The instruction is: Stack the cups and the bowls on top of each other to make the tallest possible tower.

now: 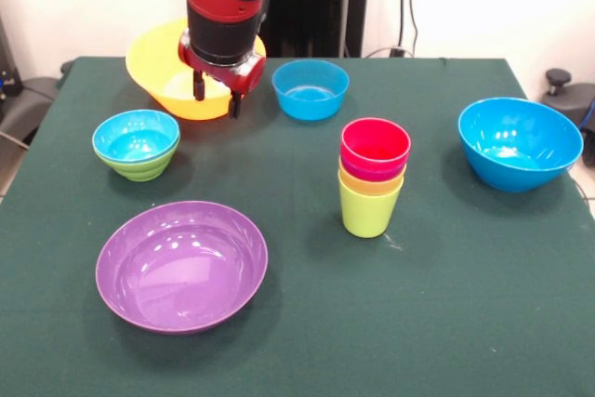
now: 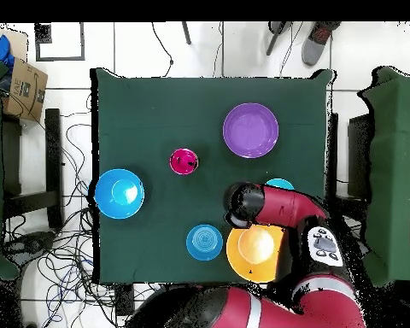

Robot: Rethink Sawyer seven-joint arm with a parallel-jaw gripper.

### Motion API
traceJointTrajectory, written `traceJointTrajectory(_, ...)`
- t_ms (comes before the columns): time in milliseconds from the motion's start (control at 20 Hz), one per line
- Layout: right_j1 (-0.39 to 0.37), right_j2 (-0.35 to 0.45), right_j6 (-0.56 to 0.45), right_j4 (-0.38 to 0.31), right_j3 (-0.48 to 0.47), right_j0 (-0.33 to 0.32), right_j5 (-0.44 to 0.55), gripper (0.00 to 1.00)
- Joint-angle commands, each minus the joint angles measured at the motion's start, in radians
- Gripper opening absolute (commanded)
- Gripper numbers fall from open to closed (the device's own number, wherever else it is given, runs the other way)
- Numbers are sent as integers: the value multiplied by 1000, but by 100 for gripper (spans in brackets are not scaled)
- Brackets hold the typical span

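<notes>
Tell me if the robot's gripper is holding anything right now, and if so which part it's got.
Nothing is held. The gripper hangs open and empty over the near rim of the large yellow-orange bowl, with no cup or bowl between its fingers.

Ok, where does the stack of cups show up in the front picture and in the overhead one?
Front view: the tower stands right of centre, red cup on top, lime green lowest.
Overhead view: the tower shows as a red circle, left of centre.
Shared landmark: the purple bowl, alone toward the table edge farthest from the robot.
</notes>
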Motion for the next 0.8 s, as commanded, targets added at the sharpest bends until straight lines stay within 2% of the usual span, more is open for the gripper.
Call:
traceJointTrajectory(50,105,115,-19,-47,-20,-31,-102,100)
traceJointTrajectory(100,95,107,-17,-46,-13,-25,-86,100)
traceJointTrajectory(200,67,101,-30,-23,-1,-21,23,100)
traceJointTrajectory(250,52,89,-32,-29,-1,-10,41,100)
traceJointTrajectory(350,37,81,-34,-32,10,-7,57,100)
traceJointTrajectory(800,58,81,-37,-43,16,-22,24,100)
